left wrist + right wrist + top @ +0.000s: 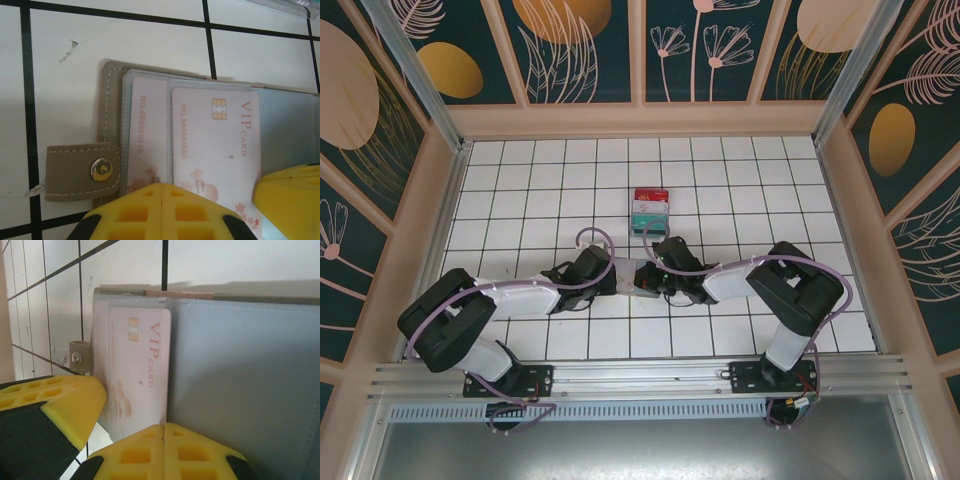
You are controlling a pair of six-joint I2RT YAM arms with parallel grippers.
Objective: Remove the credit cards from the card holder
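**A:** Where do we have the holder?

**B:** The flat grey-brown folding card holder (112, 100) lies open on the white tiled table (125, 45) with black grid lines. In the top view it sits just below frame centre, mostly hidden under the two wrists.

**A:** Orientation?

**B:** In the left wrist view its long axis runs left-right. The grey-brown snap tab (82, 170) with a metal stud sticks out at lower left. The right wrist view shows the blank pale blue-grey panel (245, 380) taking the right half.

**A:** Cards?

**B:** We see a white-and-pink VIP card (215, 145) with a gold chip, in a clear sleeve. Its long axis runs up-down, chip end toward the frame top. A second card (147, 135), also pinkish, lies to its left, partly overlapped and pointing the same way.

**A:** Grippers?

**B:** The left gripper (162, 200) has its yellow fingers pressed together at bottom centre, over the holder's near edge. The right gripper (163, 440) is likewise closed. We can't tell if either pinches anything.

**A:** Anything else?

**B:** A red, white and teal stack (650, 210) sits above frame centre in the top view, apart from both grippers.
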